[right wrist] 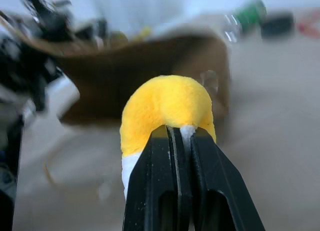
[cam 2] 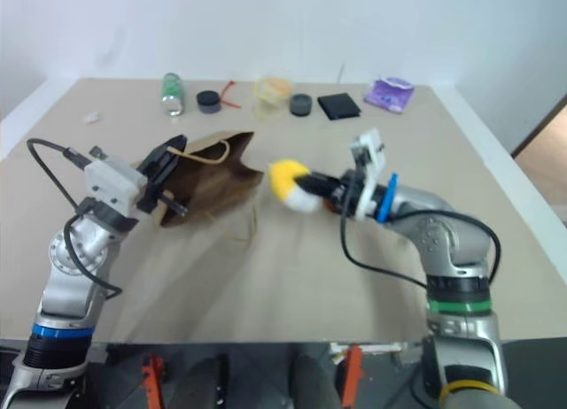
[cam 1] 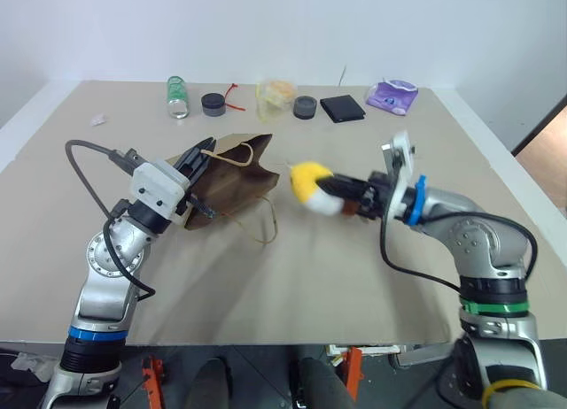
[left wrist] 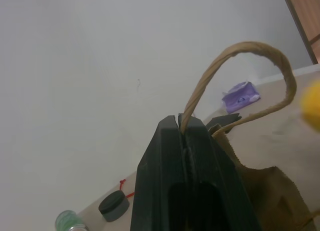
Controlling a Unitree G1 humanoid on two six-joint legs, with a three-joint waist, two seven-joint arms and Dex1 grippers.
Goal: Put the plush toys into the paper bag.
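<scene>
Right jaws (right wrist: pixel 180 136) clench the egg toy (right wrist: pixel 165 108); left jaws (left wrist: pixel 186 128) pinch the bag's handle (left wrist: pixel 250 48).

Bare table (cam 1: pixel 354 276) lies open between the paper bag (cam 1: pixel 232 181) and the near edge. Along the far edge a bottle (cam 1: pixel 178 96), two dark lids (cam 1: pixel 213 104), a black pad (cam 1: pixel 342 107) and a purple packet (cam 1: pixel 392 96) sit clear of the way

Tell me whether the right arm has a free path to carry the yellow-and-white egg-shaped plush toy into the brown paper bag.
Probably yes: the left gripper holds the brown paper bag up by its handle, and nothing sits between it and the plush toy.
</scene>
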